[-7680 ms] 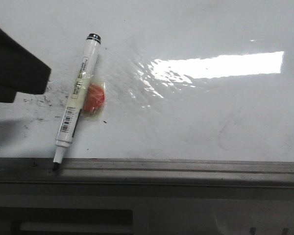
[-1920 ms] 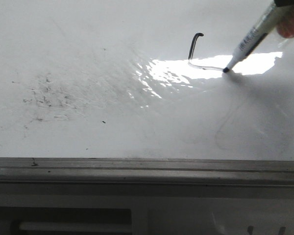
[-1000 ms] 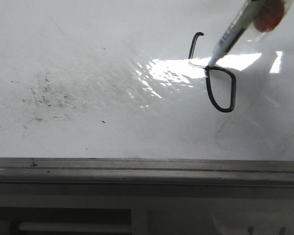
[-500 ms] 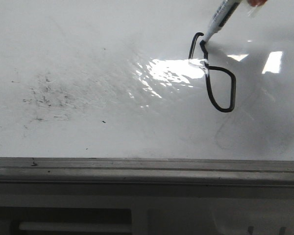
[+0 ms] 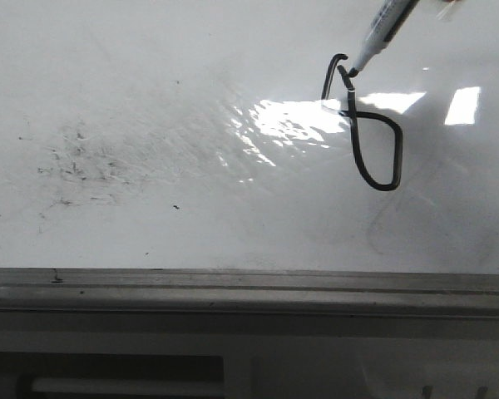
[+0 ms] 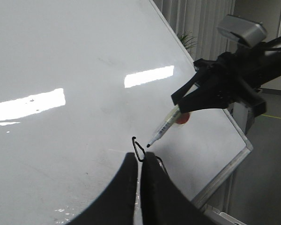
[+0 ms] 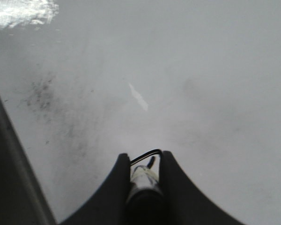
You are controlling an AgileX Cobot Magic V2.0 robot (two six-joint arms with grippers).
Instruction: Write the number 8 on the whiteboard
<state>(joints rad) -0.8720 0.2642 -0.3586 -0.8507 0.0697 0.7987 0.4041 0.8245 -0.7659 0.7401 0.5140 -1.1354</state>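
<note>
The marker (image 5: 381,32) tip now sits at the top of the number 8 (image 5: 366,125), where half a second ago it was partway up the narrow upper loop; a second ago only the lower loop and a hooked stroke existed. The upper loop is nearly closed, so the figure appears almost finished. The figure lies on the right part of the whiteboard (image 5: 150,100), across the glare patch. The front view shows the whole figure but no gripper. The left wrist view shows the right gripper (image 6: 185,101) clamped on the marker barrel, and the left gripper (image 6: 140,161) with its fingers pressed together, holding nothing.
</note>
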